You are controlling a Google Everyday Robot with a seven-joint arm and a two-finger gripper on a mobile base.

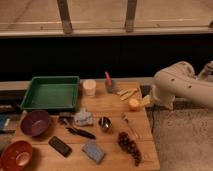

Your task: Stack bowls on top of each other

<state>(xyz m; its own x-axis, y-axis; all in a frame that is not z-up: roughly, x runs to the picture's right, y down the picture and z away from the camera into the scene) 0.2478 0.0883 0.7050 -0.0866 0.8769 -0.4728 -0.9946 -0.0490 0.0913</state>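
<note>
A dull purple bowl (35, 122) sits upright near the wooden table's left edge. In front of it, at the front left corner, is a glossy orange-red bowl (16, 155); the two bowls lie side by side and apart. My white arm (177, 86) curves in from the right. Its gripper (148, 98) hangs well above table height by the table's right edge, next to an orange fruit (134, 104) and far from both bowls. It holds nothing.
A green tray (50, 80) stands at the back left, with a white cup (89, 87) beside it. A small metal cup (104, 123), a black phone (60, 146), a blue sponge (93, 151) and dark grapes (129, 146) lie across the table (112, 107).
</note>
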